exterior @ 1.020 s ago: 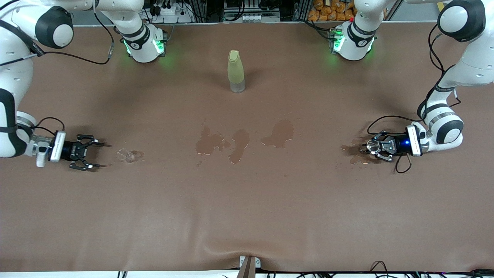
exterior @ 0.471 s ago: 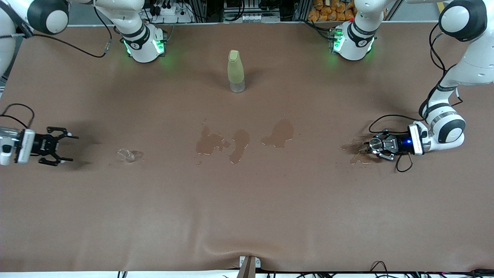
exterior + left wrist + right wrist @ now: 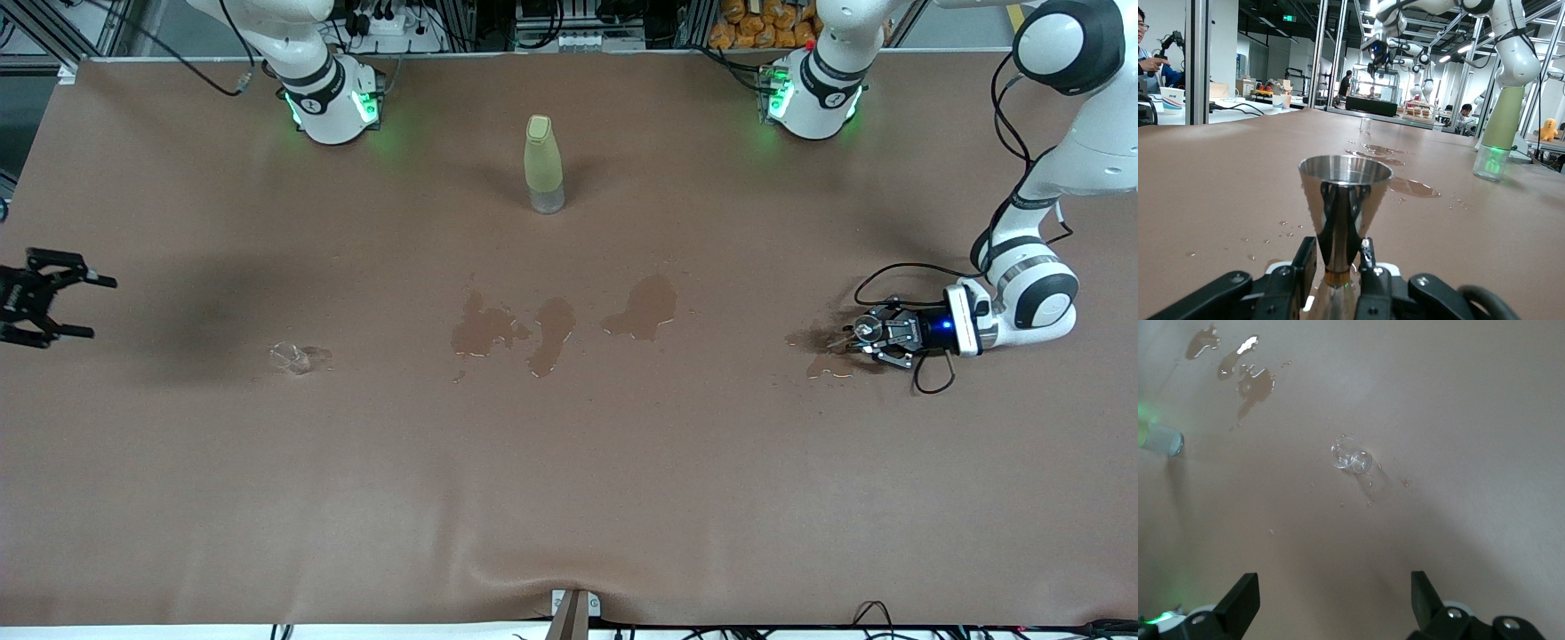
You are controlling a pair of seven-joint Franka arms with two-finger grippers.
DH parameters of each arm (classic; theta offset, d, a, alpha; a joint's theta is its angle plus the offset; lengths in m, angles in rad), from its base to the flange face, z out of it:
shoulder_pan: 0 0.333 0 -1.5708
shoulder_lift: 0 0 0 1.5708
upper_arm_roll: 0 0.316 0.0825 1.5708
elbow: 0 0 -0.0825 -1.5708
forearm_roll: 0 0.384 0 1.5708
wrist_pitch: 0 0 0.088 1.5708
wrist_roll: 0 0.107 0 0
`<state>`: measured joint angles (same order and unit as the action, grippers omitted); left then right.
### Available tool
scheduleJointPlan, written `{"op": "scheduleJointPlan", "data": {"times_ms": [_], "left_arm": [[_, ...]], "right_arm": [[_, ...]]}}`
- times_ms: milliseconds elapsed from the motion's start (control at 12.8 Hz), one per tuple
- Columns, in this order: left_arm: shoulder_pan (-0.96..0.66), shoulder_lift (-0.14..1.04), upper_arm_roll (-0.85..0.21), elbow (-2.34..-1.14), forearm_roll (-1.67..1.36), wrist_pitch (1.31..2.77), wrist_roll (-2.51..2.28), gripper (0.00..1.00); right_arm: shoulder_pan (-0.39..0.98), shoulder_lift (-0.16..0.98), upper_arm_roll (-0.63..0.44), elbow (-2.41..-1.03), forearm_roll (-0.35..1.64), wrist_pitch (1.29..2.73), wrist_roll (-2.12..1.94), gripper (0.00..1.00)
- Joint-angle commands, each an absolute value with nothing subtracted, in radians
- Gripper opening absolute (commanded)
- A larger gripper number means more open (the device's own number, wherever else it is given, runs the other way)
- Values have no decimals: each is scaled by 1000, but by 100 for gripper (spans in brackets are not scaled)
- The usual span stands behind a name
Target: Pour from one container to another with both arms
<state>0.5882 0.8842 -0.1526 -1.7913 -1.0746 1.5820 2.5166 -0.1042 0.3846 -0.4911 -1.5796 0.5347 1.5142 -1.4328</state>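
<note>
The tiny clear glass cup point(image 3: 291, 357) stands alone on the brown table toward the right arm's end; the right wrist view shows the cup point(image 3: 1350, 457) from above, with droplets around it. My right gripper point(image 3: 96, 308) hangs open and empty over the table's edge at that end, well away from the cup; its fingers point(image 3: 1248, 593) are spread wide. At the left arm's end, my left gripper point(image 3: 855, 338) lies low and level over a wet patch. It is shut on the grey shiny-mouthed vessel point(image 3: 1345, 200), which is upright, its thin waist between the fingers point(image 3: 1301, 267).
A tall yellow-green bottle point(image 3: 543, 164) stands mid-table toward the robots' bases. Three dark puddles point(image 3: 551, 324) lie at the table's middle, and another wet patch point(image 3: 822, 360) lies under the left gripper. A cable point(image 3: 929, 382) loops beside the left wrist.
My right gripper has drawn back from the cup to the right arm's end of the table and risen. The left gripper has shifted slightly toward its own end with the vessel.
</note>
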Motion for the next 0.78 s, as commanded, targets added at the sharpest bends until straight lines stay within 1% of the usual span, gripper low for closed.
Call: {"op": "scheduleJointPlan", "data": {"times_ms": [0, 314, 471, 627, 706], "left_arm": [[597, 888, -144, -1767, -1046, 1559, 2514, 34], [611, 888, -143, -1758, -1025, 1557, 2513, 34], [626, 888, -144, -1752, -1017, 1557, 2508, 37], [633, 888, -143, -1749, -1016, 1557, 2508, 40], [640, 888, -143, -1735, -993, 1557, 2508, 43]], "right_arm": [[-32, 252, -506, -1611, 401, 1517, -1197, 100], [53, 115, -494, -1605, 252, 1477, -837, 100], [87, 57, -444, -1597, 166, 1473, -667, 100], [90, 34, -399, -1597, 134, 1468, -553, 100], [89, 32, -382, -1592, 130, 1438, -508, 100]]}}
